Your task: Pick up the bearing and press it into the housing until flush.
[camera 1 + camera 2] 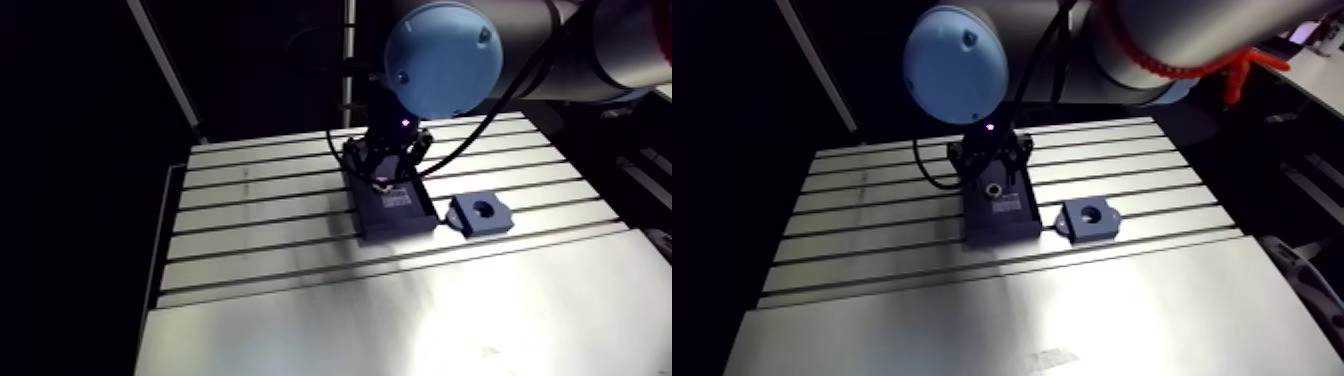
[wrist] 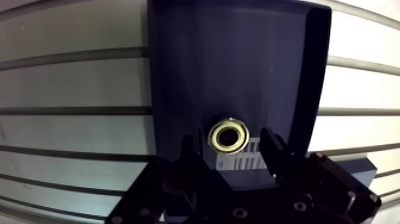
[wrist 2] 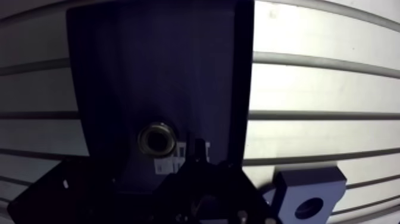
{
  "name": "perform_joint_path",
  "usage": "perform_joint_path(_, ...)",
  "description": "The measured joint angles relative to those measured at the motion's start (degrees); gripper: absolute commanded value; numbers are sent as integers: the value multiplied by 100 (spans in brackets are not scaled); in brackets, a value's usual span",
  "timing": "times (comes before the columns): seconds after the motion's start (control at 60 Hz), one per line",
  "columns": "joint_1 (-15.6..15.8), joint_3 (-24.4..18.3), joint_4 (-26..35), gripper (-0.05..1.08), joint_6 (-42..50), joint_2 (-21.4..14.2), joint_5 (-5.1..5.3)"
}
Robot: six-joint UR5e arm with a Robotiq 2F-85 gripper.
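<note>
We see a grey arm [image 1: 1192, 40] with a round light-blue joint cap [image 1: 443, 50] and a black pincer [image 2: 231, 148] dotted with small screws [image 2: 240, 212].

The arm [image 1: 590, 50] comes in from high up. It is a thick grey tube with a big round light-blue cap [image 1: 443, 55] at its joint. Under the cap, the dark wrist [image 1: 398, 140] points straight down. A tiny purple light [image 1: 404, 122] glows on it. The gripper [image 2: 230, 142] hangs at the end of the wrist, low and close over the tabletop [image 1: 260, 200]. In the wrist view its two black fingers [image 2: 274, 152] are held apart with a wide gap between them. Both fingers look about level with each other.
</note>
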Motion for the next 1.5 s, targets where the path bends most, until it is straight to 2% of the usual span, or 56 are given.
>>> perform_joint_path(0.35,7,-7,0,40,0,39,1)
perform_joint_path(0.45,7,-7,0,44,0,45,0)
perform_joint_path(1.5,16,4,0,51,5,51,-1)
